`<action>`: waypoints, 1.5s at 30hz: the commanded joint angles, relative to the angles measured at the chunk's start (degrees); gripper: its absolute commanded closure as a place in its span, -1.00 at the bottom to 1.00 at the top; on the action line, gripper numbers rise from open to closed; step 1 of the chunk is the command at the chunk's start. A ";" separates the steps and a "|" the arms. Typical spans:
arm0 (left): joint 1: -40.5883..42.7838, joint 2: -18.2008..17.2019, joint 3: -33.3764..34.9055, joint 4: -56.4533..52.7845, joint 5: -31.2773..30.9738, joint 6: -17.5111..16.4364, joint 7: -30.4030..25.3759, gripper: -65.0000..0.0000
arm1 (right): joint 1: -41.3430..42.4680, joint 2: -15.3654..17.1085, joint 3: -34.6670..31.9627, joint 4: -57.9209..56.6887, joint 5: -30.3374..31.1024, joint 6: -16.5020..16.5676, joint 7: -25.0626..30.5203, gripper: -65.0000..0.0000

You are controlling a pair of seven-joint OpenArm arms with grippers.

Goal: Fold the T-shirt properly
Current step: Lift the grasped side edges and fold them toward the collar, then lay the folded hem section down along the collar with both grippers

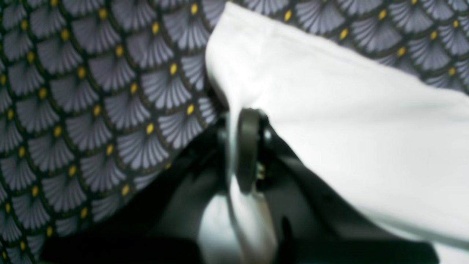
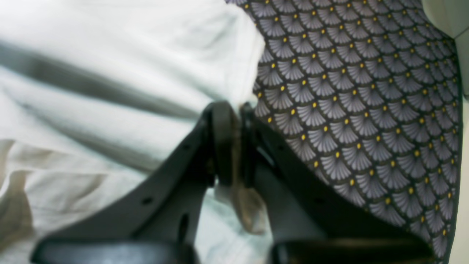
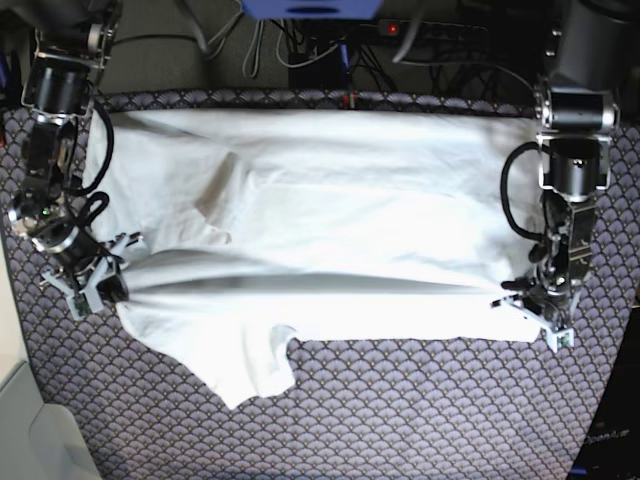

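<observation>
T-shirt (image 3: 330, 230) edges pinched between both fingers

Your two arms were black and silver, looped with black cables; each gripper (image 1: 240, 146) (image 2: 232, 143) had matte black jaws with rounded pads.

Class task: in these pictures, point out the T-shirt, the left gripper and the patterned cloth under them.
T-shirt (image 3: 330, 210): base view, on its flat middle.
Left gripper (image 1: 234, 146): left wrist view, between the fingertips pinching white cloth.
Patterned cloth (image 2: 348, 110): right wrist view, on a bare scalloped patch.
</observation>
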 commanded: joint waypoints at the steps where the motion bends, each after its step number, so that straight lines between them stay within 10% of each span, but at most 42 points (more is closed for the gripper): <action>1: -0.39 -0.76 -0.24 3.31 0.13 0.08 -1.09 0.98 | 1.17 0.79 0.36 1.77 0.77 -0.64 1.53 1.00; 27: 19.48 0.12 -12.02 30.21 0.13 -0.01 -0.74 0.98 | -13.78 2.02 2.21 17.07 6.57 -0.64 1.53 1.00; 35: 23.17 1.88 -16.68 40.76 0.13 -0.45 10.07 0.98 | -18.26 2.11 5.20 19.26 8.95 -0.64 1.88 1.00; 45: 30.47 2.85 -20.90 47.09 0.13 -0.54 10.86 0.98 | -24.94 1.93 5.90 24.72 9.56 -0.64 1.97 1.00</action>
